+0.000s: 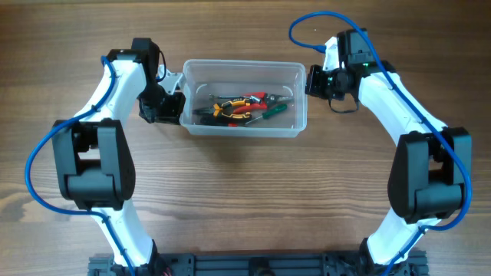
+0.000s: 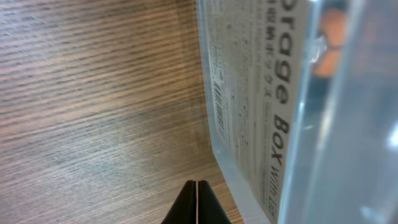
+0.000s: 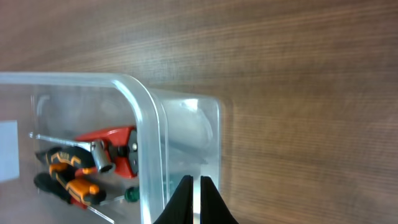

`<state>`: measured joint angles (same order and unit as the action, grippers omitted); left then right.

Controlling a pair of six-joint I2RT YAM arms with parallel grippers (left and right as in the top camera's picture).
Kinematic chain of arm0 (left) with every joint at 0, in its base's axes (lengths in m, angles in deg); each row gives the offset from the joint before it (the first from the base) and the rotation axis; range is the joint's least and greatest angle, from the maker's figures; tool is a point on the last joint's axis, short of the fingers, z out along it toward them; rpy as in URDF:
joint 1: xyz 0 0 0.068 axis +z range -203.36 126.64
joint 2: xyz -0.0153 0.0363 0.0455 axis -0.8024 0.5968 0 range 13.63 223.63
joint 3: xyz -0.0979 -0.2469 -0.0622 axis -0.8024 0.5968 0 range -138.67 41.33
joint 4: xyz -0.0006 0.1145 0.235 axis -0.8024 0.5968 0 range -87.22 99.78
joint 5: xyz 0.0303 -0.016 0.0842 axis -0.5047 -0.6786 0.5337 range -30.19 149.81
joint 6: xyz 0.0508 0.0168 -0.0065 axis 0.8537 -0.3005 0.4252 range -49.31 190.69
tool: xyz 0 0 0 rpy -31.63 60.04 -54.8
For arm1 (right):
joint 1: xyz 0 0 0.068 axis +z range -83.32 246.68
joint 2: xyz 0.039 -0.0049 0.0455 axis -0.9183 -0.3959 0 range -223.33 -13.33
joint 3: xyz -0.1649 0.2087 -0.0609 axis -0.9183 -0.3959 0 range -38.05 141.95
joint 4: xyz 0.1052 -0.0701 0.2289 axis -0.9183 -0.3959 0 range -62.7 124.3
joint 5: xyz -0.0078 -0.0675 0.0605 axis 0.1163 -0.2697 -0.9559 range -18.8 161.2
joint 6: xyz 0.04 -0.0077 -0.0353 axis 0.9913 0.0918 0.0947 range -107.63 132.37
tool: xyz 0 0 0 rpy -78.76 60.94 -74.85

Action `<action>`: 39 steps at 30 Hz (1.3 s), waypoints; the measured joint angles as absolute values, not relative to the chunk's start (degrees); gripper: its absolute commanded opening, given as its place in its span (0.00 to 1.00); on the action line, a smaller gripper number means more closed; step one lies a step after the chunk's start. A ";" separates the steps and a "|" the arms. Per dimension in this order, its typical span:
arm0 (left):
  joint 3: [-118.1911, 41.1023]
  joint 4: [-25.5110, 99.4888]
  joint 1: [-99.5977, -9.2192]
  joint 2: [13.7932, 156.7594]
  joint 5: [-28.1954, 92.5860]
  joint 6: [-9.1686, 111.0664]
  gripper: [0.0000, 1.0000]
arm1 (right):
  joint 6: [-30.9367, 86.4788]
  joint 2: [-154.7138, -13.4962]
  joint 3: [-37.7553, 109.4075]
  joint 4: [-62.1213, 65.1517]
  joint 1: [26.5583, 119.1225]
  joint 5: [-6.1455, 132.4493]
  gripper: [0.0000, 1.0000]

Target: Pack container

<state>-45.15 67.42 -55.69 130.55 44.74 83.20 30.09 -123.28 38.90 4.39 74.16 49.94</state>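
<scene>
The clear plastic container [image 1: 244,132] stands on the wooden table between my two arms. It holds several hand tools [image 1: 242,107]: red and orange-black pliers, a socket and a green-handled tool [image 3: 93,162]. My left gripper [image 1: 178,104] is shut and empty, right beside the container's left end wall [image 2: 261,93]; its closed tips [image 2: 197,205] hover low over the wood. My right gripper [image 1: 310,80] is at the container's right end. Its fingers [image 3: 196,199] are closed to a thin gap over the clear lip just outside the rim [image 3: 147,137].
The bare wooden tabletop [image 1: 245,199] surrounds the container. Both arm bases stand at the near edge. A blue cable [image 1: 307,23] loops above the right arm.
</scene>
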 measured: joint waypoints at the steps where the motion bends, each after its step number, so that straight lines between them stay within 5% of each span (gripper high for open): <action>1: -45.21 67.99 -56.06 130.42 44.74 83.20 0.04 | 30.09 -123.28 38.90 5.42 74.05 50.27 0.05; 2: -45.21 68.45 -56.34 130.33 44.78 83.18 0.20 | 30.07 -123.28 38.90 6.44 73.99 50.60 0.06; 4: -45.30 69.74 -56.85 130.14 45.31 83.16 0.31 | 30.07 -123.28 38.90 8.76 73.90 51.58 0.08; 5: -45.32 69.96 -56.85 130.12 45.53 82.98 0.50 | 30.09 -123.28 38.90 9.81 73.68 52.52 0.08; 13: -44.31 71.82 -42.57 130.73 46.82 79.79 0.47 | 25.52 -121.51 38.90 7.80 66.38 55.88 0.12; 18: -46.85 71.10 -33.28 121.77 47.41 79.85 0.55 | 18.37 -104.42 42.72 5.50 60.00 64.93 0.18; 19: -47.53 70.35 -32.98 119.01 47.52 79.99 0.64 | 17.30 -100.42 44.25 5.00 59.87 66.33 0.24; 20: -49.17 68.34 -32.82 112.43 47.58 80.01 1.00 | 16.01 -92.57 47.55 5.46 59.87 68.08 0.33; 23: -51.96 62.64 -33.28 93.40 47.50 80.34 1.00 | 14.59 -78.08 50.26 6.01 59.87 69.59 0.60; 25: -52.64 61.15 -33.41 83.95 47.50 80.55 1.00 | 14.22 -69.60 50.61 2.29 59.85 70.09 1.00; 31: -52.53 65.00 -33.48 80.22 47.54 82.19 1.00 | 13.96 -61.89 50.33 -16.37 59.87 70.20 1.00; 39: -52.31 65.76 -33.48 81.46 47.54 82.39 1.00 | 13.96 -61.36 50.26 -26.06 59.87 70.20 1.00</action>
